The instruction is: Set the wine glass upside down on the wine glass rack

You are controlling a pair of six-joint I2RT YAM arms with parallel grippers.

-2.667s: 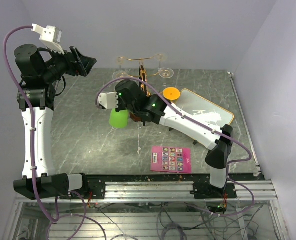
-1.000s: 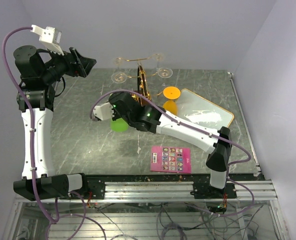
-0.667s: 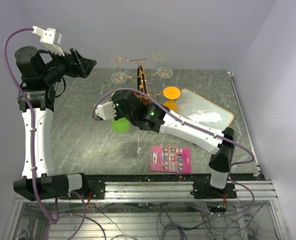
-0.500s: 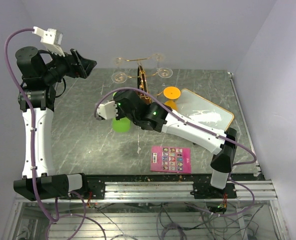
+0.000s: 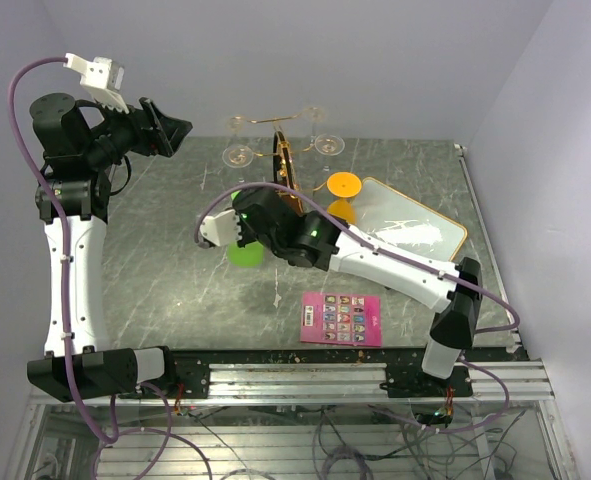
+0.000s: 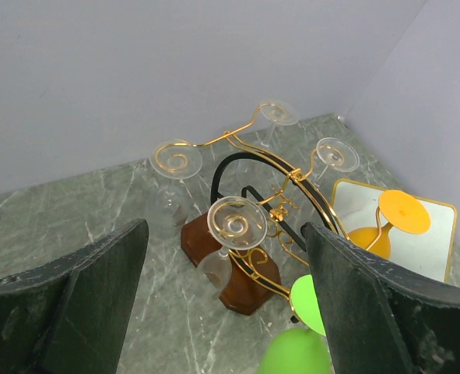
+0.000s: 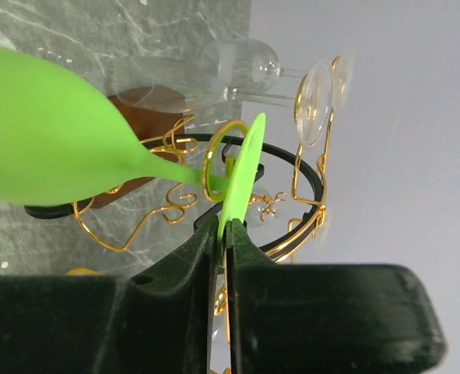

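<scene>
The green wine glass point(image 5: 243, 252) hangs bowl down at the near left of the wine glass rack point(image 5: 285, 160). My right gripper point(image 5: 243, 222) is shut on the rim of its flat foot point(image 7: 241, 167). In the right wrist view the stem runs through a gold scroll loop point(image 7: 214, 160) of the rack, and the bowl point(image 7: 43, 148) lies beyond it. My left gripper point(image 5: 170, 128) is raised at the back left, open and holding nothing. In its wrist view the rack's brown base point(image 6: 249, 284) and the green glass point(image 6: 296, 354) lie below.
Clear wine glasses point(image 5: 238, 155) point(image 5: 327, 145) hang upside down on the rack's arms. An orange wine glass point(image 5: 342, 190) hangs upside down on the rack, by a white gold-rimmed tray point(image 5: 415, 235) to the right. A pink card point(image 5: 342, 318) lies near the front edge.
My right arm has swung its elbow to the right and turned the wrist. The green glass has shifted slightly right and toward the front. The left arm has not moved.
</scene>
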